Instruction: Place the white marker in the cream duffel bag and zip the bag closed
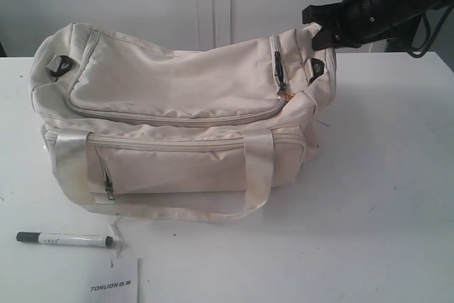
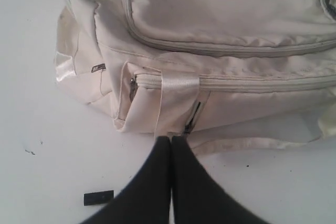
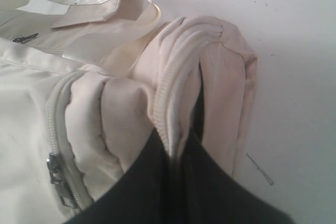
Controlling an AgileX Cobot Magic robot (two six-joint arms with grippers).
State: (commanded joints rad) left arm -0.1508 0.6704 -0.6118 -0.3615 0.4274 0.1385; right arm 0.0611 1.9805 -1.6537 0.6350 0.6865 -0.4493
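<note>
The cream duffel bag (image 1: 177,83) lies on the white table with its curved top zipper closed and the pull (image 1: 281,76) near its right end. In front of it, at the near left, the white marker (image 1: 64,239) lies flat with its dark cap pointing left. My right gripper (image 1: 317,32) reaches in from the upper right and is shut on a raised fold of bag fabric (image 3: 181,77) at that end; the fold runs between its fingertips (image 3: 176,140). My left gripper (image 2: 171,139) is shut and empty above the table, away from the bag.
A white TONLION card (image 1: 113,285) lies at the table's front edge beside the marker. The bag's webbing handle (image 1: 255,168) drapes down its front.
</note>
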